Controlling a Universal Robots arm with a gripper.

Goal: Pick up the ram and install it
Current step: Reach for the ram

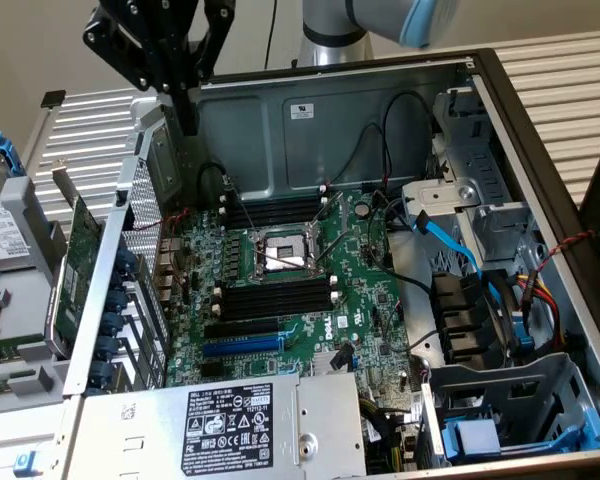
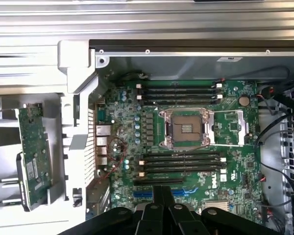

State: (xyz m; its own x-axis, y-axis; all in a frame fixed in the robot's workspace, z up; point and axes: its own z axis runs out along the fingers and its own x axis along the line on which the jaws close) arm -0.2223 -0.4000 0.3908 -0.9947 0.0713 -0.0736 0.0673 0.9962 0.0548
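Observation:
The ram is in the grey tray at the exterior view's left edge. My black gripper (image 1: 188,125) hangs high over the back corner of the open computer case, at the exterior view's left. Its fingers (image 2: 161,191) are pressed together with nothing between them. Below lies the green motherboard (image 1: 360,300) with two banks of empty black memory slots. One bank (image 1: 275,212) (image 2: 179,91) sits behind the open CPU socket (image 1: 283,252) (image 2: 186,128). The other bank (image 1: 280,297) (image 2: 181,164) sits in front of it.
A larger green expansion card (image 1: 75,275) (image 2: 33,156) leans outside the case's perforated wall (image 1: 140,270). A hard drive (image 1: 0,235) lies further out. The power supply (image 1: 230,425) sits at the front. Cables (image 1: 450,245) and the drive cage (image 1: 510,400) crowd the exterior view's right.

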